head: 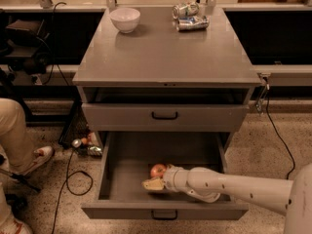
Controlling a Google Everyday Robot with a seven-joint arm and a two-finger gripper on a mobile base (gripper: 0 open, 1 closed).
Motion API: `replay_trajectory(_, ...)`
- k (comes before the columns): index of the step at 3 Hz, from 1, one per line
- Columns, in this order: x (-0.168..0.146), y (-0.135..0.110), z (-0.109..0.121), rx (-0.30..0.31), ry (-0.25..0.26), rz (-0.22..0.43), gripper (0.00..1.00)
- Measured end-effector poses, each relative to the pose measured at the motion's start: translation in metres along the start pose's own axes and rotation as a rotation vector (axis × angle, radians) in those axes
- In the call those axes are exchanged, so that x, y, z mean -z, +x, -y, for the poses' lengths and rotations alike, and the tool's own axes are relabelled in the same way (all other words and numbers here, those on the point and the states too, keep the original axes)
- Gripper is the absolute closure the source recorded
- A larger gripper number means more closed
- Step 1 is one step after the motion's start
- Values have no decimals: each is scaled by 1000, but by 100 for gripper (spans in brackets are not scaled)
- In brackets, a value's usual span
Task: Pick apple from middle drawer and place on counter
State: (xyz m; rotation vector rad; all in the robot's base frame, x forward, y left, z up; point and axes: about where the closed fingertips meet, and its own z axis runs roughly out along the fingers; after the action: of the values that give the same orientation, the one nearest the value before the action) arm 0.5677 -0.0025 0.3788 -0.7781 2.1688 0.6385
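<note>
The red-orange apple point(158, 170) lies on the floor of the open middle drawer point(126, 165), the lowest one, pulled out toward me. My white arm reaches in from the lower right, and my gripper point(155, 182) is low inside the drawer, its pale fingers point(152, 184) just in front of and below the apple, touching or nearly touching it. The grey counter point(165, 48) is the flat top of the cabinet above.
A white bowl point(125, 19) stands at the counter's back left and two crushed cans point(189, 16) at the back right. A closed drawer front point(165, 116) with a black handle sits above the open drawer. A person's leg and shoe point(27, 155), cables and clutter lie on the floor left.
</note>
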Motion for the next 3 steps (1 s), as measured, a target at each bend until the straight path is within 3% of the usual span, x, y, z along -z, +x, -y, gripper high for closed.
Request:
replay_trajectory(1, 8, -4, -2, 0, -23, 32, 52)
replay_trajectory(2, 29, -10, -2, -27, -73, 100, 75)
replay_trajectory(3, 70, -26, 8, -37, -123, 187, 98)
